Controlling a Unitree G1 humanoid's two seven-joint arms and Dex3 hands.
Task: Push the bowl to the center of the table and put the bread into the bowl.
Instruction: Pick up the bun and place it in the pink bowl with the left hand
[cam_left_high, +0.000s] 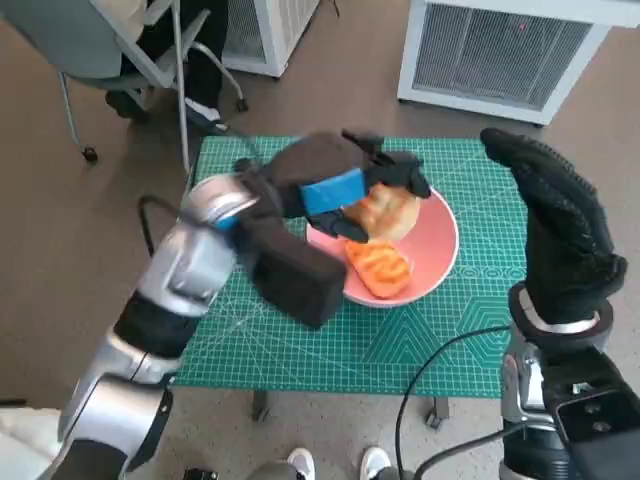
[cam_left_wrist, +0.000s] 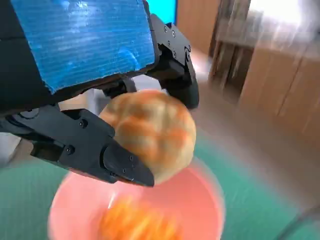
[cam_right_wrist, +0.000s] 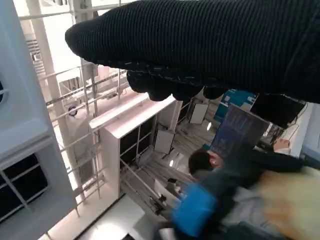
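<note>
One round bread roll (cam_left_wrist: 150, 135) sits gripped between the fingers of my left hand (cam_left_high: 345, 190), hanging directly above the pink bowl (cam_left_high: 435, 262), which rests near the middle of the green-matted counter (cam_left_high: 470, 330) with an orange piece (cam_left_high: 378, 268) already inside. My gloved right hand (cam_left_high: 560, 225) is raised off to the side, holding nothing, fingers extended.

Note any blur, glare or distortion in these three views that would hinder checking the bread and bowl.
Head view: sharp except for the moving left hand and its bread, slight wide-angle bend; the left hand hides part of the bread. Left wrist view: bread fairly clear, but the bowl and background are smeared by blur. Right wrist view: the right hand is sharp, the left hand and bread blurred, windows overexposed; no bowl visible.
</note>
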